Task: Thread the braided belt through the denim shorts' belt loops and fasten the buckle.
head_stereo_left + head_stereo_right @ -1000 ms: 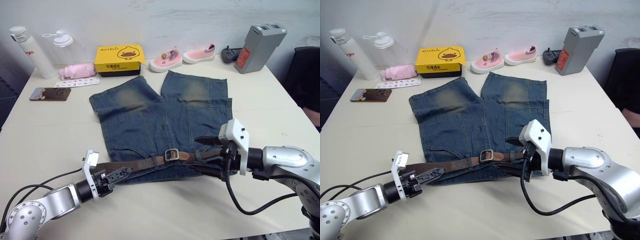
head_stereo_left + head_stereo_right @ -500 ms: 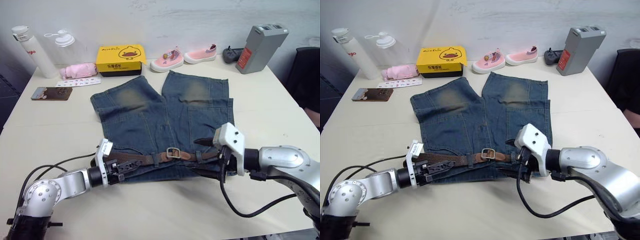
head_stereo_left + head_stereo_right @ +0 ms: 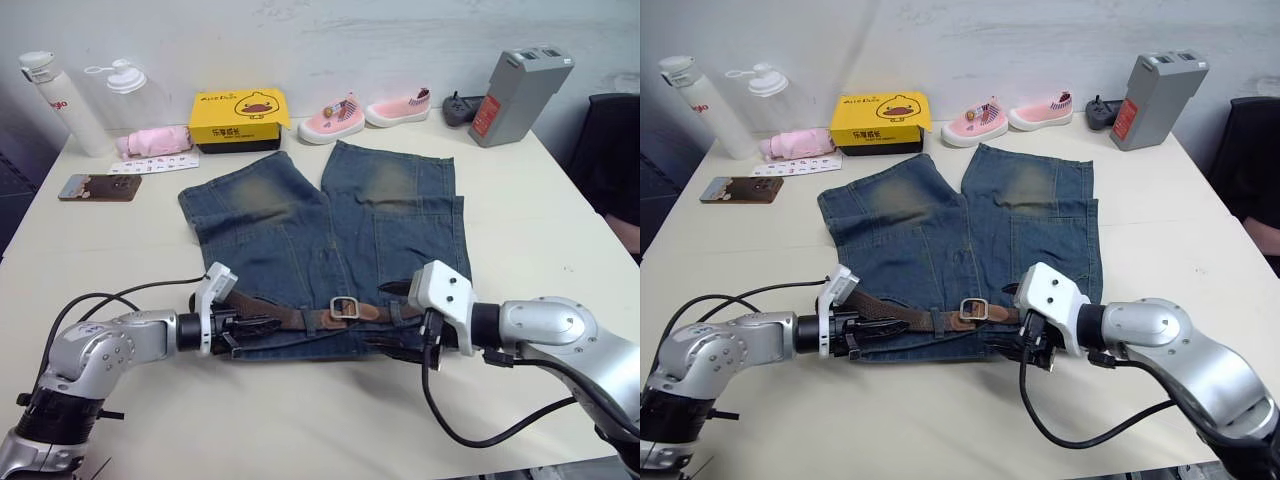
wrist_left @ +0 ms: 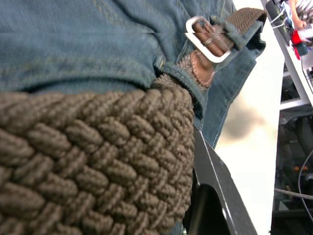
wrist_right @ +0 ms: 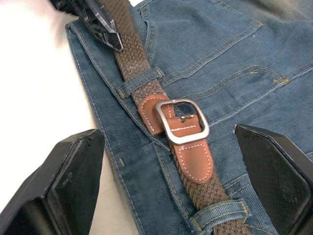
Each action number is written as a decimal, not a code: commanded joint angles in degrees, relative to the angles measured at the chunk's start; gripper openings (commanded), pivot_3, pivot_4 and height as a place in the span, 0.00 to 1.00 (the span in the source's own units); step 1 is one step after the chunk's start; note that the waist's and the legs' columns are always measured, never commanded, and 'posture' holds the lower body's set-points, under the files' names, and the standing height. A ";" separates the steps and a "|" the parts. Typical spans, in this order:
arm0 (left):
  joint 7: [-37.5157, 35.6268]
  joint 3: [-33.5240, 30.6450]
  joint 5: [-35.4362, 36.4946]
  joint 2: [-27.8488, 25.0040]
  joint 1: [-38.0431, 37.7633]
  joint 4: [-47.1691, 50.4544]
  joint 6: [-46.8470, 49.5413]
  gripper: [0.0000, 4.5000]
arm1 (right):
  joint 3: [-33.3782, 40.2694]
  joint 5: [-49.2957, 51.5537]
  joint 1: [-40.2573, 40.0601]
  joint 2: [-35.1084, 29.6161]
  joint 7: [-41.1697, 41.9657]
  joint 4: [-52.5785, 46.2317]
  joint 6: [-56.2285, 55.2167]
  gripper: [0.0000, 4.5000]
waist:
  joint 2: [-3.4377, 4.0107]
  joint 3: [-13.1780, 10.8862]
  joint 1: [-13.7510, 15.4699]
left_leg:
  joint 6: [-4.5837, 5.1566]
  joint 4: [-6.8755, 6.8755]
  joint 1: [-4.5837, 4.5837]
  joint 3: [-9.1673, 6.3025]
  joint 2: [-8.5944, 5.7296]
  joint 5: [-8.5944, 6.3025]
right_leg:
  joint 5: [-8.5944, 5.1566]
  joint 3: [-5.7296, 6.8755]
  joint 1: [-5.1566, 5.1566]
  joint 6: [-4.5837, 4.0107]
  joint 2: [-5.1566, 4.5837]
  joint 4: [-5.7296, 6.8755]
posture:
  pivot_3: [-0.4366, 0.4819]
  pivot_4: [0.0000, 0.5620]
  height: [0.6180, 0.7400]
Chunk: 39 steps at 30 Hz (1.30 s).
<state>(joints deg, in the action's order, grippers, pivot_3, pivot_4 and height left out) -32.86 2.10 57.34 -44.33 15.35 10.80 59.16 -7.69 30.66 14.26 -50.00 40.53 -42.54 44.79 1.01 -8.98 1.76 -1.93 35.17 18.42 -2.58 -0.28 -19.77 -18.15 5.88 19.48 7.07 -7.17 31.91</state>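
Denim shorts (image 3: 325, 235): spread flat mid-desk, waistband toward the near edge, braided belt (image 3: 300, 318) lying along it under the belt loops (image 5: 139, 81), silver buckle (image 3: 345, 307) at centre (brown leather tab beside it). Left gripper (image 3: 243, 325): arm low over the desk's near-left, reaching sideways, fingers closed on the braided belt left of the buckle. Right gripper (image 5: 168, 188): arm level from the near-right, fingers (image 5: 271, 178) spread wide either side of the buckle, holding nothing.
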 commanded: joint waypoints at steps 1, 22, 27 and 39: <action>-3.50 1.51 -3.22 1.64 1.93 -0.48 -1.09 0.00 | -4.32 -6.50 0.73 0.77 -0.66 -2.11 -5.45 1.00 | -0.01 -0.01 -0.08 | 0.00 0.00 -0.01 0.00 -0.01 0.00 | 0.00 -0.01 0.00 0.00 0.00 0.02 | 0.48 0.27 0.77; -17.12 9.49 -20.57 6.10 5.81 -3.82 -8.19 0.00 | -12.39 -45.60 -1.33 0.60 -4.13 11.06 -38.33 1.00 | -0.03 0.00 0.77 | 0.16 0.08 -0.01 0.01 -0.03 0.16 | 0.03 0.00 -0.07 0.09 0.00 0.14 | 0.48 0.27 0.77; -17.58 8.78 -20.99 6.45 5.54 -3.55 -7.53 0.00 | -12.11 -48.62 -1.36 2.08 -4.11 12.50 -41.58 1.00 | -0.03 0.00 0.87 | 0.19 0.12 -0.01 0.02 -0.03 0.17 | 0.06 0.00 -0.11 0.14 0.01 0.14 | 0.48 0.27 0.77; -17.31 7.68 -20.95 6.95 4.51 -2.68 -6.31 0.00 | -7.28 -50.19 -1.78 1.89 -1.41 13.94 -46.32 1.00 | -0.03 0.01 0.87 | 0.25 0.16 0.00 0.02 -0.03 0.21 | 0.06 0.00 -0.12 0.14 0.03 0.39 | 0.48 0.27 0.77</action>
<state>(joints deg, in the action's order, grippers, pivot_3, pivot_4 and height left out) -49.67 10.11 36.46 -37.54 20.49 6.36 52.50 -15.37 -18.83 12.78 -47.60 38.65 -28.53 0.52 0.99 -8.97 2.63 -1.68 35.33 18.41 -2.56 -0.30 -19.56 -18.09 5.87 19.36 7.21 -7.14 32.30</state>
